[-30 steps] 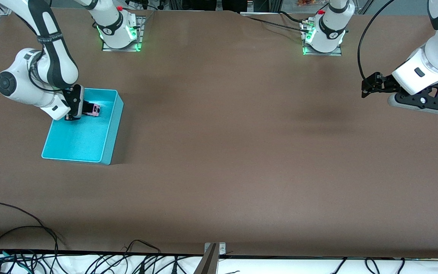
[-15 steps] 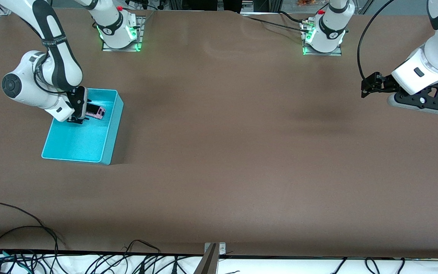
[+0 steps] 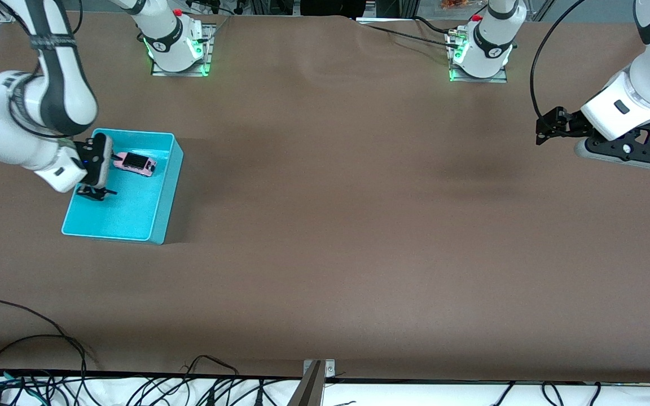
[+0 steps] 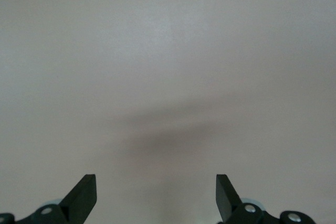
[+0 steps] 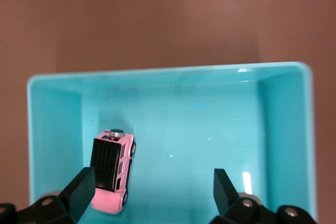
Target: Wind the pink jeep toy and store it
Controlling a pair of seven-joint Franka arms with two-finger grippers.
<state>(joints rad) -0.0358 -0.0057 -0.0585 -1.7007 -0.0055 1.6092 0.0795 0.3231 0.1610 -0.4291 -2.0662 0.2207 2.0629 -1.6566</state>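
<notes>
The pink jeep toy (image 3: 134,162) is lying on its wheels on the floor of the turquoise bin (image 3: 162,210), in the part of the bin farther from the front camera and close to the wall on that edge. The right end effector (image 3: 95,176) is hanging over the bin's edge toward the right arm's end of the table, its fingers standing apart and gripping nothing, so the jeep is sitting free just beside it, toward the middle of the table. In the right wrist view the jeep (image 5: 113,170) is showing its black roof just beside one finger (image 5: 80,188) and touching neither, its long axis running roughly along the way the fingers point, so the opening spans its short width. The left end effector (image 3: 623,148) is waiting well apart over the bare table (image 3: 359,225) at the left arm's end, its fingers (image 4: 84,196) also spread with nothing between them. The right arm is by far the nearer one. With the jeep already resting inside the bin, the storing step looks done, and any coming move would probably be only a clean lift of the right end effector away from the bin.
</notes>
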